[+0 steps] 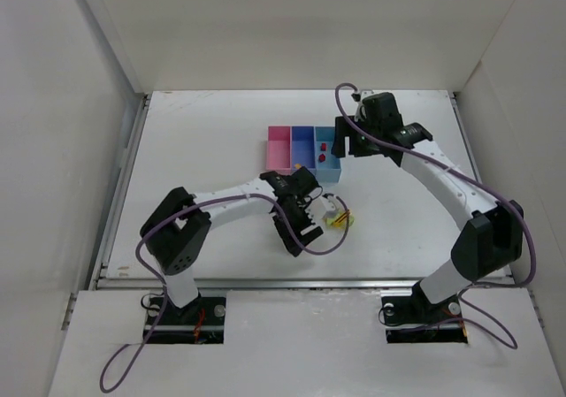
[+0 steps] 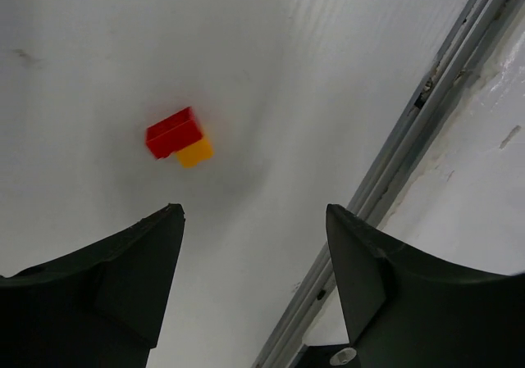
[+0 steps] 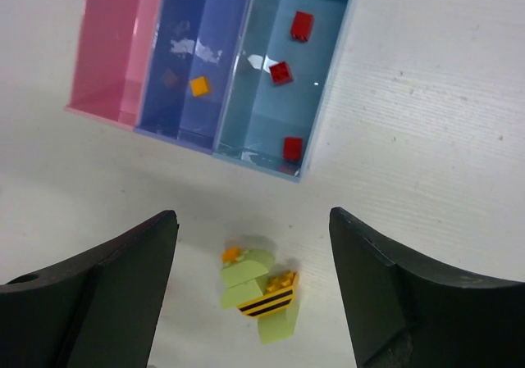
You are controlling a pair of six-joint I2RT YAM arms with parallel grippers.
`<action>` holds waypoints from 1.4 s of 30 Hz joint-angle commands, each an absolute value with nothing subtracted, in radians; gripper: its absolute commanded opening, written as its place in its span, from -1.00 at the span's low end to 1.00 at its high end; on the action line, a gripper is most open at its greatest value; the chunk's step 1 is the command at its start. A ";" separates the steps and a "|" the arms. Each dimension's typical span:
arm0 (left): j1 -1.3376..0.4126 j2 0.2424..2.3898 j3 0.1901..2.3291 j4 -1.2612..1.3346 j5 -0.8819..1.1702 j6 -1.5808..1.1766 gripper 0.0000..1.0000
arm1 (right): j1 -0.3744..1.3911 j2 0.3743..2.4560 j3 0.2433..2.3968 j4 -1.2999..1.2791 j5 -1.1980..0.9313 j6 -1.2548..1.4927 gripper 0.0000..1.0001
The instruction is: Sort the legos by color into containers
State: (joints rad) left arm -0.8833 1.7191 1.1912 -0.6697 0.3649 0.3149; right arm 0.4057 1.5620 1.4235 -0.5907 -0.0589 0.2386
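While the left gripper [image 2: 254,212] is hovering over the white table [image 2: 328,56] with its two dark fingers [image 2: 123,278] spread wide and nothing between them, a red brick [image 2: 174,132] stuck to a yellow-orange brick [image 2: 195,152] is lying on the surface just ahead of the finger on the left of the wrist view, apart from it. The table's metal edge rail [image 2: 394,163] is running past beyond the other finger. The right gripper [image 3: 253,216] is likewise hanging open and empty above the table, its jaws standing well apart. Just below the gap between its fingertips in the wrist view, a clump of legos [image 3: 261,290] is sitting, lime yellow-green pieces joined to an orange one with black stripes. Farther ahead of this gripper the three joined bins are lying in a row. The pink bin [image 3: 111,48] is sitting off to the left. The medium blue bin [image 3: 221,24] in the middle is holding one orange brick [image 3: 199,86]. The light blue bin [image 3: 271,114], nearly straight ahead, is holding three red bricks [image 3: 281,72]. In the overhead view the right gripper is hovering just beside the light blue bin's outer side, well apart from the left gripper.
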 commanded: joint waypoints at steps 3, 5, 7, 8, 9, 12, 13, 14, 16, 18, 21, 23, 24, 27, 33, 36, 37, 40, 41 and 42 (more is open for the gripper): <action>-0.943 1.770 1.212 -0.638 0.393 0.204 0.29 | 0.391 1.520 1.413 -0.548 -0.006 0.244 0.62; -0.943 1.782 1.212 -0.614 0.300 0.166 0.19 | 0.382 1.511 1.413 -0.548 -0.006 0.244 0.62; -0.943 1.792 1.187 -0.591 0.241 0.123 0.17 | 0.382 1.502 1.413 -0.548 -0.006 0.244 0.62; -0.943 1.792 1.187 -0.591 0.206 0.112 0.17 | 0.382 1.502 1.413 -0.548 -0.006 0.244 0.62; -0.943 1.792 1.174 -0.574 0.192 0.101 0.17 | 0.382 1.493 1.413 -0.548 -0.006 0.244 0.62; -0.943 1.792 1.164 -0.548 0.123 0.077 0.17 | 0.382 1.483 1.413 -0.538 -0.015 0.244 0.62; -0.943 1.792 1.164 -0.548 0.114 0.077 0.17 | 0.382 1.483 1.413 -0.538 -0.015 0.244 0.62; -0.943 1.805 1.164 -0.548 0.114 0.077 0.17 | 0.382 1.483 1.413 -0.538 -0.015 0.244 0.62; -0.943 1.805 1.173 -0.548 0.129 0.067 0.17 | 0.382 1.474 1.402 -0.538 -0.006 0.244 0.62; -0.943 1.825 1.186 -0.548 0.138 0.067 0.14 | 0.382 1.465 1.402 -0.538 -0.006 0.244 0.62; -0.943 1.850 1.197 -0.537 0.101 0.067 0.09 | 0.373 1.454 1.393 -0.538 -0.006 0.244 0.62; -0.943 1.850 1.186 -0.528 0.101 0.067 -0.08 | 0.373 1.454 1.393 -0.538 -0.006 0.235 0.62; -0.943 1.850 1.186 -0.528 0.110 0.067 -0.14 | 0.373 1.454 1.393 -0.538 -0.006 0.235 0.62; -0.943 1.841 1.177 -0.518 0.110 0.067 -0.34 | 0.373 1.454 1.393 -0.538 0.003 0.235 0.62; -0.943 1.841 1.177 -0.508 0.110 0.077 -0.48 | 0.364 1.454 1.393 -0.538 0.003 0.235 0.62; -0.943 1.832 1.177 -0.508 0.150 0.086 -0.35 | 0.364 1.463 1.393 -0.538 0.003 0.226 0.62; -0.943 1.832 1.177 -0.508 0.150 0.086 -0.29 | 0.364 1.463 1.384 -0.538 0.003 0.225 0.62; -0.943 1.832 1.177 -0.508 0.160 0.086 -0.37 | 0.364 1.463 1.384 -0.538 0.012 0.225 0.62; -0.943 1.841 1.177 -0.497 0.160 0.086 -0.43 | 0.364 1.463 1.384 -0.538 0.012 0.225 0.62; -0.943 1.850 1.177 -0.497 0.160 0.086 -0.49 | 0.364 1.463 1.384 -0.538 0.012 0.225 0.62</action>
State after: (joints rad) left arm -0.9413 1.8301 1.1843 -0.5053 0.1310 0.0830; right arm 0.3721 1.4887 1.3903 -0.5758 -0.0063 0.2325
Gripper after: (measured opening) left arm 0.274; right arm 0.810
